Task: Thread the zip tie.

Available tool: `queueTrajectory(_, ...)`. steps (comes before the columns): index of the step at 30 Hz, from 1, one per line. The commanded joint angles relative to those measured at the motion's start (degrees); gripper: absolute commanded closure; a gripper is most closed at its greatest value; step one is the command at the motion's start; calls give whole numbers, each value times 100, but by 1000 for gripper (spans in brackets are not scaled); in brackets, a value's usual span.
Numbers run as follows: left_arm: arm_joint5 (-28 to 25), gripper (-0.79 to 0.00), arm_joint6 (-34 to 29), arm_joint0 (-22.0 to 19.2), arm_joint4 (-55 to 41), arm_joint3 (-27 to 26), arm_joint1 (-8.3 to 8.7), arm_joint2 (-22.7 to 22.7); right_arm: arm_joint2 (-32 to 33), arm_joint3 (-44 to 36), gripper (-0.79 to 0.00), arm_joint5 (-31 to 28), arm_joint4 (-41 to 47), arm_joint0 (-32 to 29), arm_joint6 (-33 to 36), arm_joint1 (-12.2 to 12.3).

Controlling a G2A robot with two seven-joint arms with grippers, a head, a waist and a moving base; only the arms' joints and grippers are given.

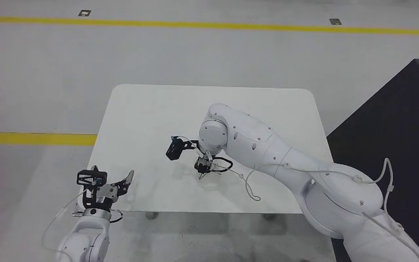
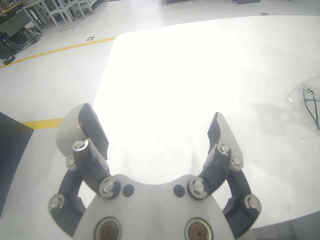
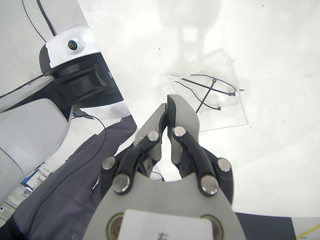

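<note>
**A:** How is the right arm posed?

**B:** In the top view it comes in from the lower right of the frame and folds at a bulky joint near the centre. Its wrist points down at the white surface [image 1: 262, 111]. The right pincer [image 3: 168, 102] sits just below the centre of the frame, low over the surface.

**A:** Is it open or closed?

**B:** It is closed. The right wrist view shows its two ribbed pads pressed flat together. I cannot tell whether anything thin is caught between them.

**A:** Where are the zip ties?

**B:** Several black zip ties [image 3: 207, 93] lie crossed in a clear plastic bag on the surface, just beyond the pincer's tips. The tips are near the bag's edge, but I cannot tell whether they touch it.

**A:** What does the view from above add?

**B:** From above, the ties barely show, only as faint thin lines at the pincer's tips. The wrist view is the one that gives their small square heads and long tails.

**A:** And the left arm?

**B:** It is in the lower left of the top view, by the surface's corner, with its wrist held about level. The left pincer [image 2: 151, 112] is spread wide and grips nothing. Its own view looks across the surface to the bag and ties, which are well apart from it.
</note>
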Motion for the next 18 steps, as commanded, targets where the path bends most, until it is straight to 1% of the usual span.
queueTrajectory(1,0,-785,0,0,0,0,0,0,0,-47,0,35,-96,-72,-119,8)
queueTrajectory(6,0,-785,0,0,0,0,0,0,39,-259,0,220,-433,-41,-56,59)
queueTrajectory(10,0,-785,0,0,0,0,0,0,90,-367,0,185,-565,-47,120,144)
queueTrajectory(11,0,-785,0,0,0,0,0,0,121,-383,-46,119,-540,-62,118,169)
queueTrajectory(12,0,-785,0,0,0,0,0,0,114,-415,-114,64,-600,-73,63,194)
queueTrajectory(13,0,-785,0,0,0,0,0,0,76,-459,-145,11,-695,-92,10,216)
queueTrajectory(14,0,-785,0,0,0,0,0,0,33,-499,-194,-39,-800,-113,-40,233)
queueTrajectory(15,0,-785,0,0,0,0,0,0,0,-542,-262,-98,-910,-128,-99,247)
queueTrajectory(16,0,-785,0,0,0,0,0,0,0,-560,-299,-185,-994,-162,-186,260)
queueTrajectory(18,0,-785,0,0,0,0,0,0,0,-518,-292,-297,-1151,-218,-298,278)
